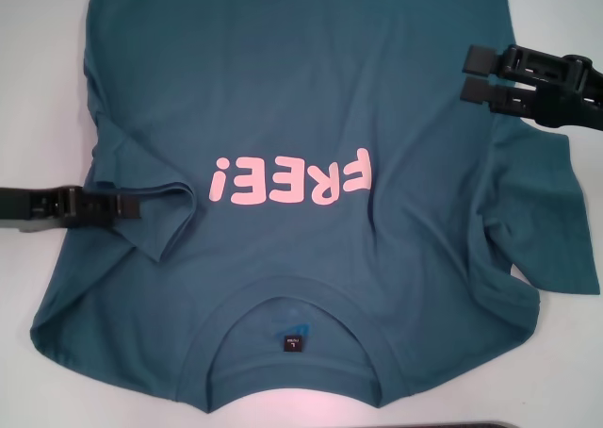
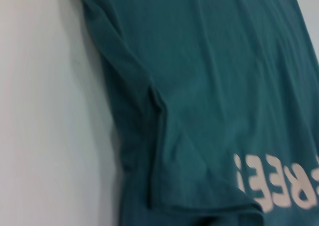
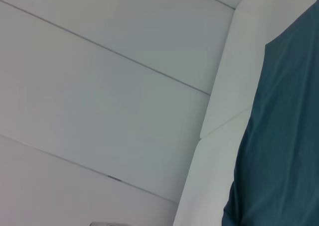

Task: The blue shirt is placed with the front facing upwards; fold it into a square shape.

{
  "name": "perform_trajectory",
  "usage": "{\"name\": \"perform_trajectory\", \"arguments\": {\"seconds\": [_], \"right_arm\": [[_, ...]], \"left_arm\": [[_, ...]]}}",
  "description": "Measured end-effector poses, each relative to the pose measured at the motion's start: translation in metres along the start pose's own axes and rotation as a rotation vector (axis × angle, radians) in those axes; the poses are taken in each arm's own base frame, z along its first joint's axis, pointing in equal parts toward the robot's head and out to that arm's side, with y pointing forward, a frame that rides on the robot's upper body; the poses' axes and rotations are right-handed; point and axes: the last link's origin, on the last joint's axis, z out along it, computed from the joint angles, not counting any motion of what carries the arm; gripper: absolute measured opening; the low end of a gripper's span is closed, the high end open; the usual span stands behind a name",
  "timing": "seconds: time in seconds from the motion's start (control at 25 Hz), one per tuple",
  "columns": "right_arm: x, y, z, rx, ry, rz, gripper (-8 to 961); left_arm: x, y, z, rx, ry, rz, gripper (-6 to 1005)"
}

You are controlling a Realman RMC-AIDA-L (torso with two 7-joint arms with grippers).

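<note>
The blue shirt [image 1: 283, 98] lies front up on the white table, pink "FREE!" print [image 1: 292, 178] upside down to me, ribbed collar [image 1: 292, 291] and dark neck label [image 1: 290, 341] nearest me. Its left sleeve [image 1: 141, 178] is folded inward over the body, with a raised crease. My left gripper [image 1: 132, 205] reaches in from the left edge, its tip at that folded sleeve. My right gripper [image 1: 476, 75] hovers open over the shirt's right side, above the spread right sleeve [image 1: 546, 221]. The left wrist view shows the shirt [image 2: 209, 86] with its fold and part of the print [image 2: 274, 186].
White table [image 1: 38, 89] shows on both sides of the shirt, also in the left wrist view [image 2: 40, 111]. The right wrist view looks at white wall panels [image 3: 99, 86] and a strip of the shirt [image 3: 284, 136]. A dark edge [image 1: 471, 424] runs along the near side.
</note>
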Motion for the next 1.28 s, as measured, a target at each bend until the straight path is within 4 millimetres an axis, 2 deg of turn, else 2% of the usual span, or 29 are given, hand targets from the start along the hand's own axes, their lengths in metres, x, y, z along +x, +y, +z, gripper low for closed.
{"name": "perform_trajectory", "arguments": {"seconds": [0.16, 0.28, 0.48, 0.72, 1.28], "right_arm": [[0.000, 0.000, 0.000, 0.000, 0.003, -0.001, 851], [0.000, 0.000, -0.001, 0.003, 0.004, -0.003, 851], [0.000, -0.001, -0.002, 0.007, 0.008, -0.005, 851], [0.002, -0.002, -0.003, 0.007, 0.008, 0.001, 851], [0.003, -0.002, -0.004, 0.007, 0.007, 0.003, 851]], "left_arm": [[-0.010, 0.016, -0.002, -0.103, -0.093, 0.026, 568], [-0.008, 0.022, -0.010, -0.123, -0.070, 0.035, 568], [0.001, 0.007, -0.014, -0.026, 0.045, -0.009, 569], [-0.004, -0.006, -0.006, 0.077, 0.005, -0.029, 569], [-0.001, -0.009, -0.007, 0.101, 0.016, -0.060, 568]]}}
